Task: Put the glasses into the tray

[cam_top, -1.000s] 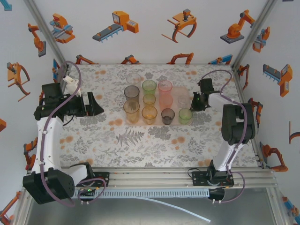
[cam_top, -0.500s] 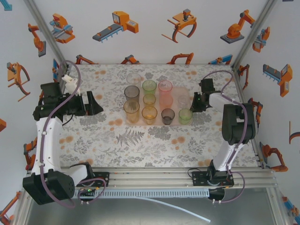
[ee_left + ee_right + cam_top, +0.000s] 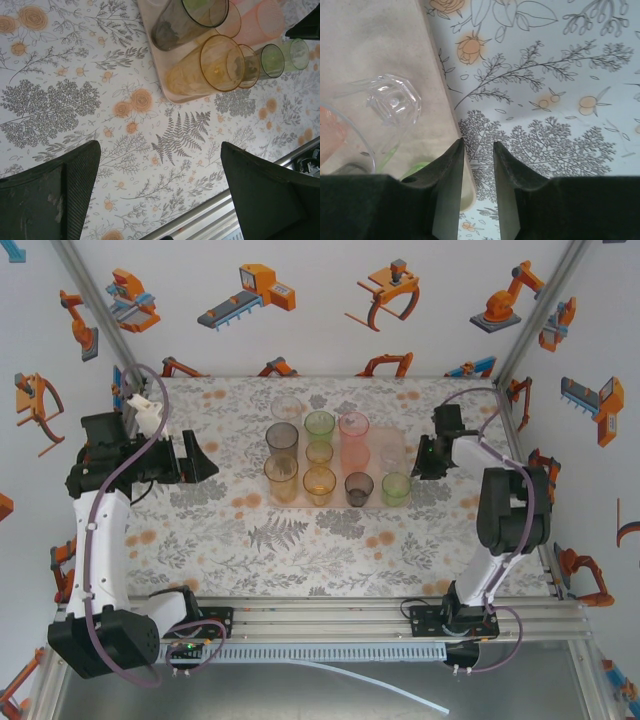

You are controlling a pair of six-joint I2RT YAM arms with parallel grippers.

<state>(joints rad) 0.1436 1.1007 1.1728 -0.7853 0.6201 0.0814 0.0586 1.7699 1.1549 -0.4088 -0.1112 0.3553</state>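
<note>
The pale pink tray point(image 3: 335, 504) lies mid-table with several glasses upright on it: a tall grey one point(image 3: 281, 437), orange ones point(image 3: 280, 472), green ones point(image 3: 396, 487), a pink one point(image 3: 352, 430) and a clear one point(image 3: 390, 455). My right gripper point(image 3: 419, 459) hovers just off the tray's right edge. In the right wrist view its jaws point(image 3: 478, 144) are narrowly open and hold nothing, beside the tray point(image 3: 380, 45) and the clear glass point(image 3: 392, 102). My left gripper point(image 3: 203, 455) is wide open point(image 3: 160, 150) over bare cloth, left of the tray point(image 3: 172, 95).
A floral cloth point(image 3: 300, 540) covers the table. An aluminium rail point(image 3: 330, 612) runs along the near edge, and white walls close in the sides. There is free cloth in front of the tray and on both sides of it.
The right gripper's jaws have opened and it has drawn slightly right, away from the clear glass on the tray. The left arm barely moved.
</note>
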